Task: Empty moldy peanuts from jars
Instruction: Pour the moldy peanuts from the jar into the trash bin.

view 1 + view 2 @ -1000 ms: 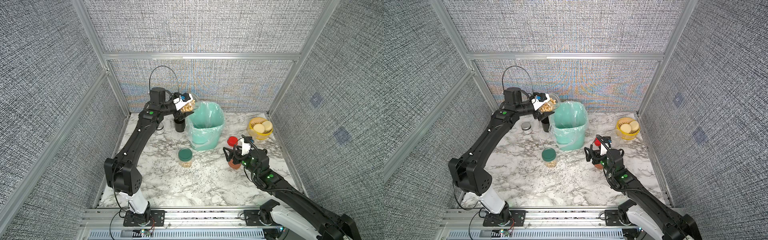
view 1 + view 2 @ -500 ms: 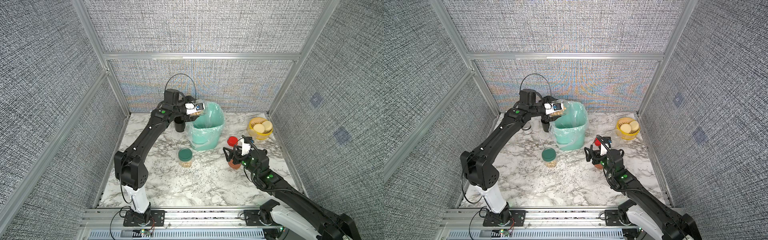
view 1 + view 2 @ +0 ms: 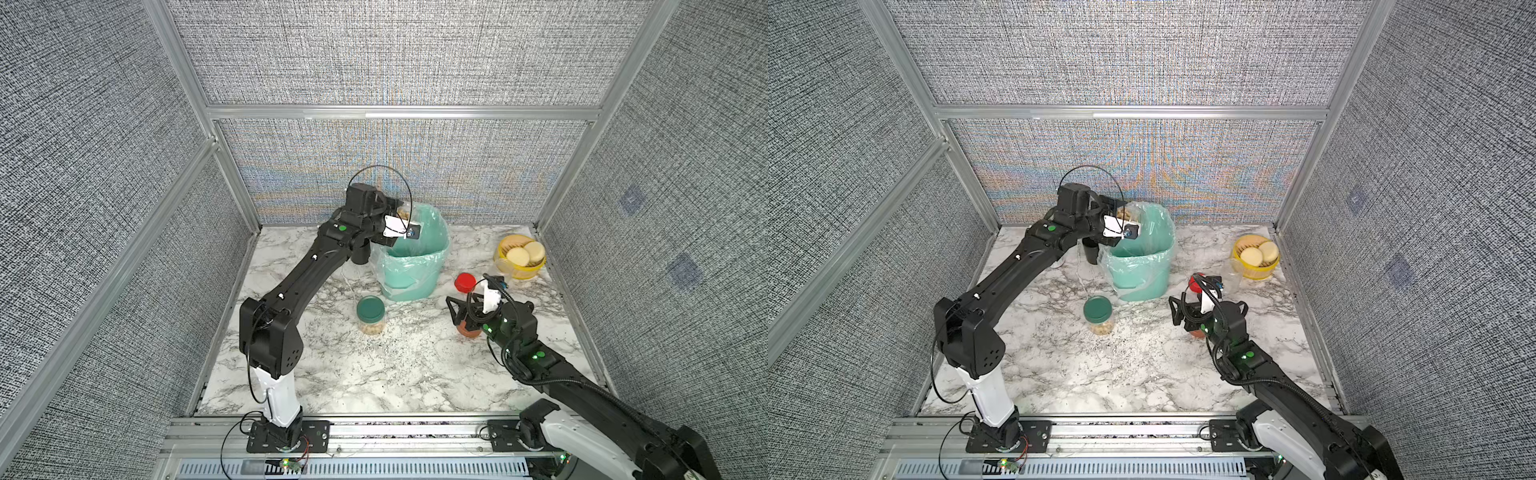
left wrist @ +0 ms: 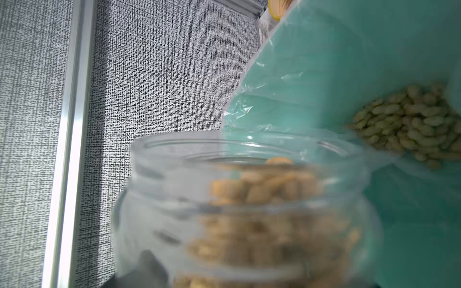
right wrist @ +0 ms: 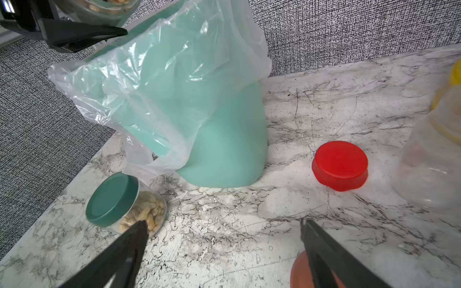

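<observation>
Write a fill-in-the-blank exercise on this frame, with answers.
1. The left gripper holds an open jar of peanuts above the teal ____.
2. The closed jar standing on the marble table is capped in dark ____.
3. The loose lid lying on the table is ____.
4. The right gripper's jaws stand ____.
Answers: bin; green; red; open.

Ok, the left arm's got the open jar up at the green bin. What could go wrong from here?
The open jar in the left claw sits right at the rim of the bin, with part of its mouth facing the wall beyond, so some peanuts might land outside. The loose liner bunches close to the jar's mouth and could snag it or deflect the pour.
</observation>
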Controlling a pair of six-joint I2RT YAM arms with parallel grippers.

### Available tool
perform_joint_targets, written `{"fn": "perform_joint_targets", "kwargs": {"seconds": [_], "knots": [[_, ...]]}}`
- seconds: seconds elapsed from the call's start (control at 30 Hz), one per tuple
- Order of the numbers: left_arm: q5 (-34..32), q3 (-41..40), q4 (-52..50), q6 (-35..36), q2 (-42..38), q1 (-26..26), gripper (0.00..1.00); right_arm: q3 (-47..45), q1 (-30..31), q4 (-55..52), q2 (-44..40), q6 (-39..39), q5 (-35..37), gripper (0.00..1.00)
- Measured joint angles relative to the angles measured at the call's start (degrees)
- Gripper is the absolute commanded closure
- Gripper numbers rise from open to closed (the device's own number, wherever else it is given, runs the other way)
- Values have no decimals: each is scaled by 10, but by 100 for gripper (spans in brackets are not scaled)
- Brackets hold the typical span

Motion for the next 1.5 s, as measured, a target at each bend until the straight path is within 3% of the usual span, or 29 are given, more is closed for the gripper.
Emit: {"fn": "perform_joint_targets", "kwargs": {"seconds": [0.37, 0.77, 1.5], "knots": [[-52, -11, 67, 168, 19, -10, 100, -19, -1, 19, -5, 5, 0, 2], [-123, -7, 61, 343, 33, -21, 100, -41, -7, 37, -14, 10, 1, 2], [-119, -33, 102, 358, 24, -33, 100, -50, -14, 54, -13, 16, -3, 2]]}}
